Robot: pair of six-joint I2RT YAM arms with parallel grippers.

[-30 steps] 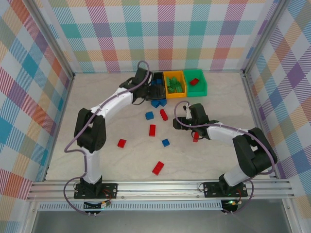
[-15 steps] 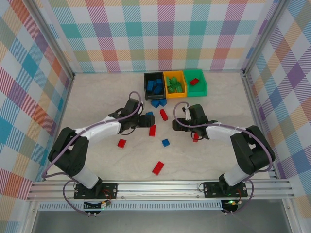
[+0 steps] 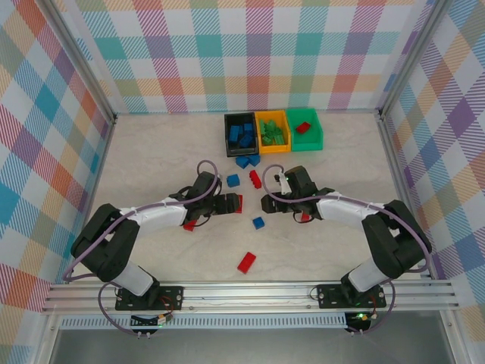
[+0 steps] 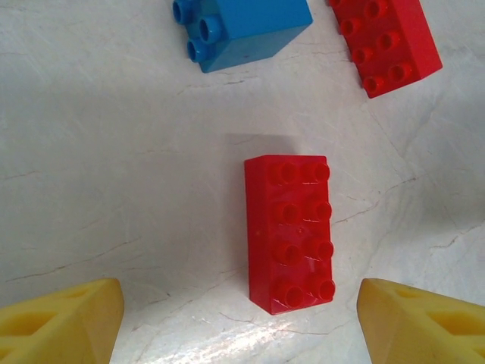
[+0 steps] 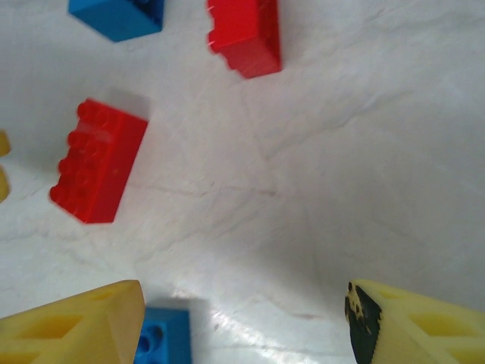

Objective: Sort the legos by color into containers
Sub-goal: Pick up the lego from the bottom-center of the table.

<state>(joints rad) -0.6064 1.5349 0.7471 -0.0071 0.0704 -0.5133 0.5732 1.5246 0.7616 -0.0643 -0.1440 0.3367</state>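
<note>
Collision risk: left claw [image 4: 239,318] hangs released over red brick [image 4: 288,233] mid-table, right claw [image 5: 242,322], also released and empty, just beside it; off-centre brick may skid as jaws close.

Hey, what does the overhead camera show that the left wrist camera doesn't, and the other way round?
Overhead adds the black bin, orange-yellow bin and green bin in a row at the back. The left wrist camera adds the red brick's eight studs and the left gripper's yellow fingertips standing apart on either side of it. Both show that red brick, with a blue brick beyond.
</note>
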